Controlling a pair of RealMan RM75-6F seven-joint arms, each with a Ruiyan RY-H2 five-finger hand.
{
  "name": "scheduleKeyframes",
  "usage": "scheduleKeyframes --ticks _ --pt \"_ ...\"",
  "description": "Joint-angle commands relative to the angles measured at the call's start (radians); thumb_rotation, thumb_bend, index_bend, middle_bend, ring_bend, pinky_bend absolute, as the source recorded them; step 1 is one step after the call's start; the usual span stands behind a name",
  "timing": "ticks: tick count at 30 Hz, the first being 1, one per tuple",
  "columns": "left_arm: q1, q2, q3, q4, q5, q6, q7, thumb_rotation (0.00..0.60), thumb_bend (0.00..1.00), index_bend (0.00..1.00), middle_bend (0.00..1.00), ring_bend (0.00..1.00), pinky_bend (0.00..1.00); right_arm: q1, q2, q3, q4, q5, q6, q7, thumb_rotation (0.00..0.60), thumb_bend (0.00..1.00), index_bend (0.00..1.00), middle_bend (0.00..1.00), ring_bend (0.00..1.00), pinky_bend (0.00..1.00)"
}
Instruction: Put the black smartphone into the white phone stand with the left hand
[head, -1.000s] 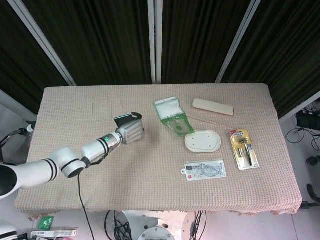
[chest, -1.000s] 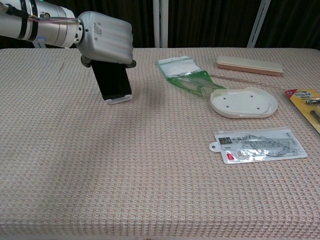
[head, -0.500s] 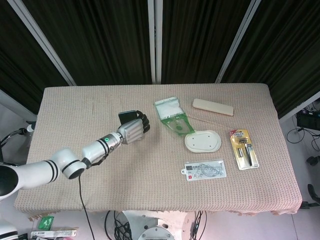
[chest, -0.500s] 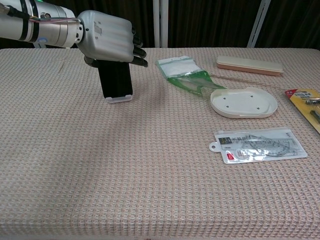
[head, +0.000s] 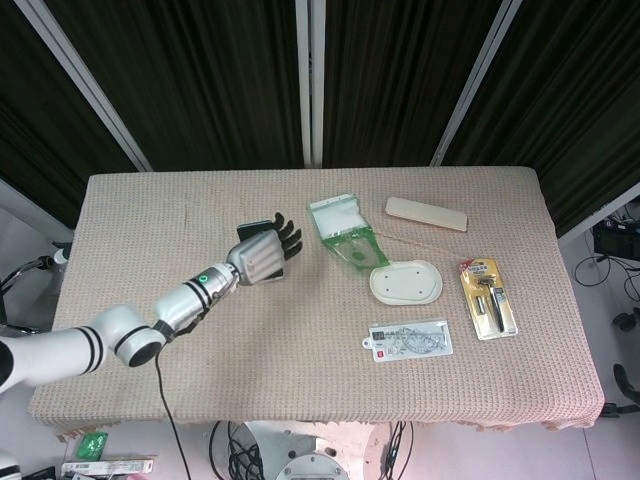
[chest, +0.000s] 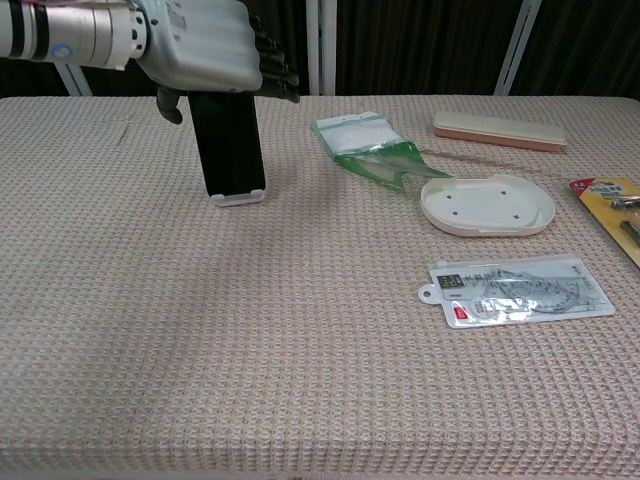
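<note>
The black smartphone (chest: 230, 145) stands upright and leans back slightly in the small white phone stand (chest: 238, 197) on the left part of the table. My left hand (chest: 200, 45) hovers just above the phone's top edge, fingers spread and extended, holding nothing. In the head view the left hand (head: 262, 255) covers most of the phone, and only the phone's top edge (head: 253, 227) and lower end peek out behind it; the stand is hidden there. My right hand shows in neither view.
A green and white pouch (chest: 365, 150) lies to the right of the phone. Further right are a beige case (chest: 500, 131), a white oval dish (chest: 487, 205), a clear blister pack (chest: 520, 292) and a yellow packet (chest: 610, 200) at the table's right edge.
My left hand let go of the phone, spread its fingers and rose above it. The phone stays standing in the stand.
</note>
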Motion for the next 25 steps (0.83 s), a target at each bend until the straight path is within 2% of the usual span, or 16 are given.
scheduleKeyframes --ticks 1,3,6,8,12,15,18,23,25 --pt "0.080 0.109 -0.071 -0.157 -0.080 0.131 -0.129 0.600 0.06 0.04 0.03 0.08 0.19 0.001 0.001 0.001 -0.002 -0.004 0.004 0.001 0.600 0.28 0.00 0.00 0.00 0.00" --pt "0.148 0.178 -0.093 -0.253 -0.087 0.226 -0.218 0.600 0.04 0.04 0.03 0.08 0.19 0.001 0.002 0.001 -0.002 -0.006 0.007 0.005 0.600 0.28 0.00 0.00 0.00 0.00" --pt "0.288 0.245 -0.091 -0.354 -0.069 0.388 -0.368 0.600 0.00 0.04 0.05 0.08 0.19 0.001 0.002 0.002 0.000 -0.005 0.008 0.010 0.600 0.28 0.00 0.00 0.00 0.00" --pt "0.398 0.262 -0.064 -0.378 -0.065 0.506 -0.437 0.600 0.00 0.04 0.05 0.08 0.19 0.001 0.002 0.003 0.000 -0.006 0.010 0.011 0.600 0.28 0.00 0.00 0.00 0.00" --pt "0.586 0.271 0.017 -0.405 -0.075 0.628 -0.579 0.600 0.00 0.04 0.06 0.08 0.19 0.003 0.000 -0.001 -0.008 -0.023 0.018 0.003 0.600 0.28 0.00 0.00 0.00 0.00" --pt "0.716 0.258 0.092 -0.362 0.030 0.693 -0.745 0.600 0.00 0.04 0.06 0.08 0.19 0.008 -0.005 -0.007 -0.017 -0.039 0.019 -0.011 0.600 0.28 0.00 0.00 0.00 0.00" --pt "0.832 0.227 0.172 -0.280 0.125 0.764 -0.817 0.578 0.00 0.04 0.06 0.08 0.19 0.011 -0.017 -0.013 -0.019 -0.053 0.020 -0.028 0.600 0.28 0.00 0.00 0.00 0.00" --pt "0.959 0.193 0.225 -0.219 0.158 0.816 -0.892 0.456 0.00 0.04 0.06 0.08 0.19 0.019 -0.034 -0.023 -0.010 -0.058 0.000 -0.025 0.600 0.28 0.00 0.00 0.00 0.00" --pt "0.995 0.181 0.229 -0.186 0.180 0.843 -0.898 0.439 0.00 0.04 0.06 0.08 0.19 0.022 -0.043 -0.024 -0.003 -0.058 -0.006 -0.024 0.600 0.28 0.00 0.00 0.00 0.00"
